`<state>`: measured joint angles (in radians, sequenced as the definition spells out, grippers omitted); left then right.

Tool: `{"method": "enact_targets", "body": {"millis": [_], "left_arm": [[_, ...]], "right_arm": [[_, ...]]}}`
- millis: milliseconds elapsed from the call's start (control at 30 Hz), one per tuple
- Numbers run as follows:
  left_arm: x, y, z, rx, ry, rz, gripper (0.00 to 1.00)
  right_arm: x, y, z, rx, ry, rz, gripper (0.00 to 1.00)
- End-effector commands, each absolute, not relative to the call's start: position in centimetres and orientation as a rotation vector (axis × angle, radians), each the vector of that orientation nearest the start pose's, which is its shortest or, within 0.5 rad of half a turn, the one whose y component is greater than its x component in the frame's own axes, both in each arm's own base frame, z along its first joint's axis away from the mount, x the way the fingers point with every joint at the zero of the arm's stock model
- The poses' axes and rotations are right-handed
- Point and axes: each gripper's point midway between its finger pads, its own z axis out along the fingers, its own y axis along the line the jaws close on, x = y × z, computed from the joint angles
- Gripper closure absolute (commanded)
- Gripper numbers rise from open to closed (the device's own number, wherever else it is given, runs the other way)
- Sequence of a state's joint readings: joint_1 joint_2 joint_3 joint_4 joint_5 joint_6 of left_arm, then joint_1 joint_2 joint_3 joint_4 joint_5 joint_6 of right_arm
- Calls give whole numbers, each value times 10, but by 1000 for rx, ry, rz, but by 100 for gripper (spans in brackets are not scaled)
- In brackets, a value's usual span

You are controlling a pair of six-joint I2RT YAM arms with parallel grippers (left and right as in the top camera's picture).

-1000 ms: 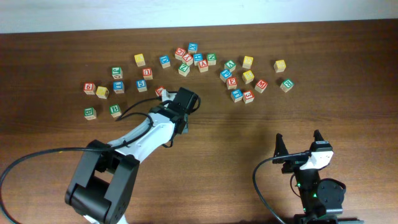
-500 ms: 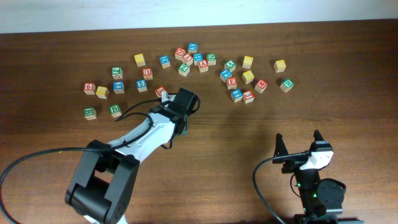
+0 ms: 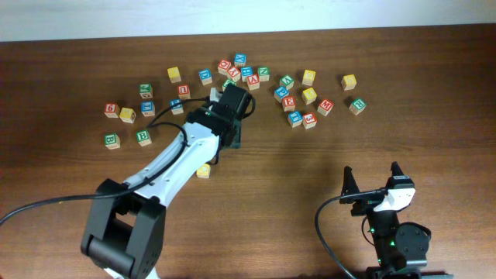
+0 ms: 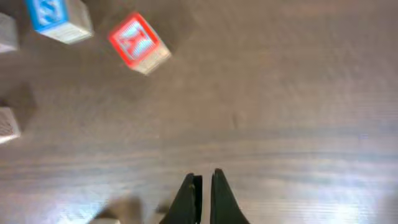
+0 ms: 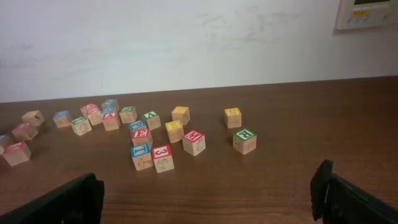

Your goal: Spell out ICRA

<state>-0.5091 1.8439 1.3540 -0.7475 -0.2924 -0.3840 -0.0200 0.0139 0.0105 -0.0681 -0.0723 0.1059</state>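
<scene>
My left gripper hangs over the near edge of the scattered letter cubes. In the left wrist view the left gripper is shut with nothing between its fingers, above bare wood. A blurred red-lettered cube, perhaps the A, lies ahead to the left beside a blue one. One yellowish cube sits alone by the left forearm, its letter unreadable. A green-lettered cube, seemingly the R, stands at the far right. My right gripper rests open near the front, empty.
Many other letter cubes spread across the back of the wooden table, with a left group and a right group. A black cable loops by the left arm's base. A white wall runs behind the table.
The left arm swung back toward the cube cluster, uncovering the lone yellowish cube by its forearm. Its jaws went from slightly parted to shut. The right arm has not moved.
</scene>
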Motion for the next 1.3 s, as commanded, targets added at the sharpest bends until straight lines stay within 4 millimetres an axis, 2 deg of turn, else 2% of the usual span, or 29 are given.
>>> {"method": "enact_targets", "body": {"millis": [0,67,167,333,467,533,700,1133,1200,1267], "left_arm": [[364,-174,69,200,2827,21,100],[349,-178,59,220,2885,-32,100],[335,-173,44,229,2935,-18,100],[322,-166,27,232,2965,2,100],[320,-162,20,183,2965,16,100],[318,-150,15,51,2965,87,100],[318,-131,11,-24,2930,228,100],[324,-133,12,-84,2901,207,100],[325,-134,12,-84,2897,204,91],[325,-134,12,-85,2895,202,92]], "right_arm": [[246,6,156,58,1647,121,2],[246,6,156,58,1647,121,2],[246,6,156,58,1647,121,2],[246,6,156,57,1647,121,2],[246,6,156,58,1647,121,2],[246,6,156,57,1647,121,2],[246,6,156,58,1647,121,2],[246,6,156,58,1647,121,2],[246,6,156,58,1647,121,2],[246,6,156,58,1647,121,2]]}}
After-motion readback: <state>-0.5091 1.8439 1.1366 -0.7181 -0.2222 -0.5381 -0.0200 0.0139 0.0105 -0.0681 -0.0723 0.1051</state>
